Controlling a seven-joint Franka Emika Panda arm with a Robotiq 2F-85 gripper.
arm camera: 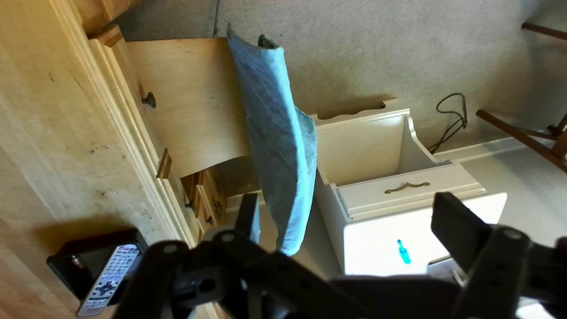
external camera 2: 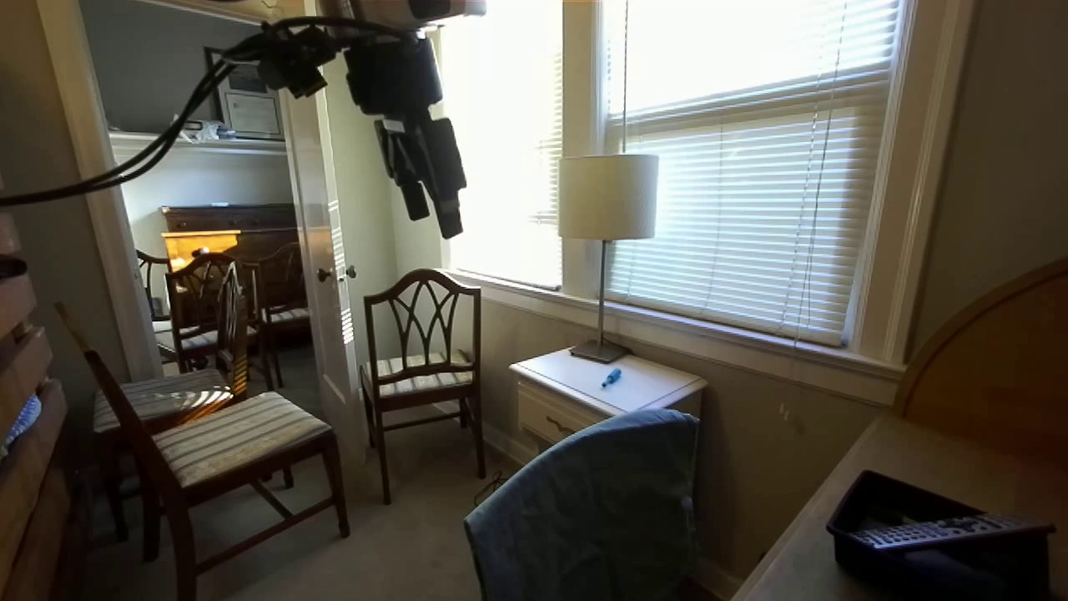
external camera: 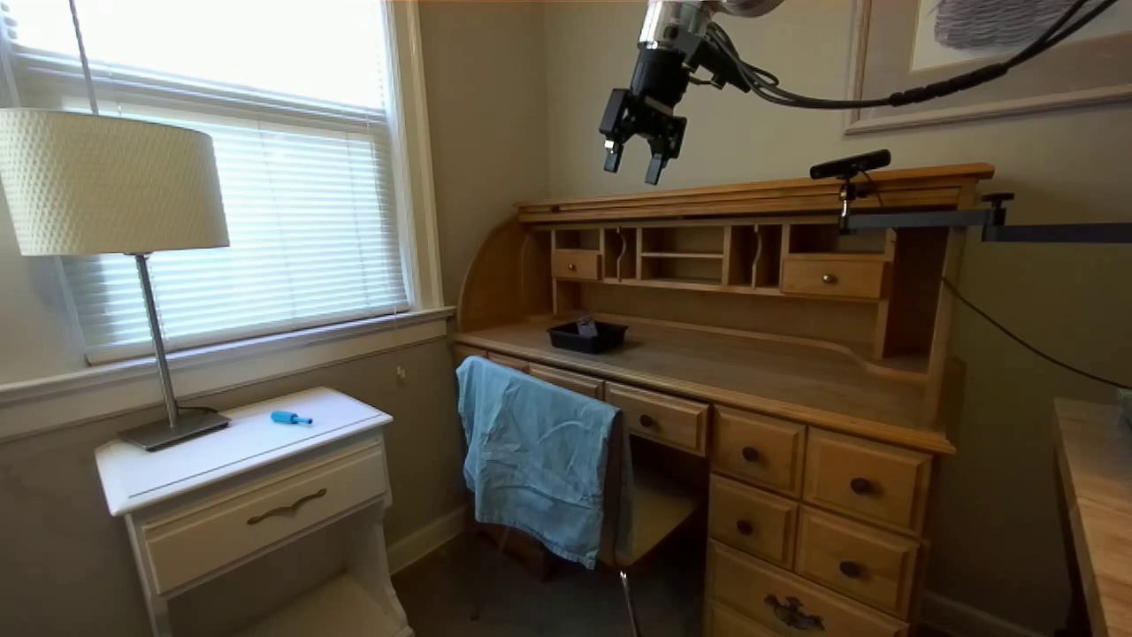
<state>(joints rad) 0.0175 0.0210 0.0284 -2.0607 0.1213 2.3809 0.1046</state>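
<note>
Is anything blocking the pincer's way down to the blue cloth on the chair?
Nothing visible is: the pincer hangs open above, and the wrist view shows no other object in front of the blue cloth. The desk lies to one side, not between.

At the bottom, the gripper (arm camera: 347, 217) stands spread wide; lower left, a remote (arm camera: 108, 279) lies in a black tray (arm camera: 99, 243); at centre, blue cloth (arm camera: 279, 146) drapes a chair (arm camera: 190, 102); lower right, a small blue object (arm camera: 403, 252) lies on a white nightstand (arm camera: 372, 248).
</note>
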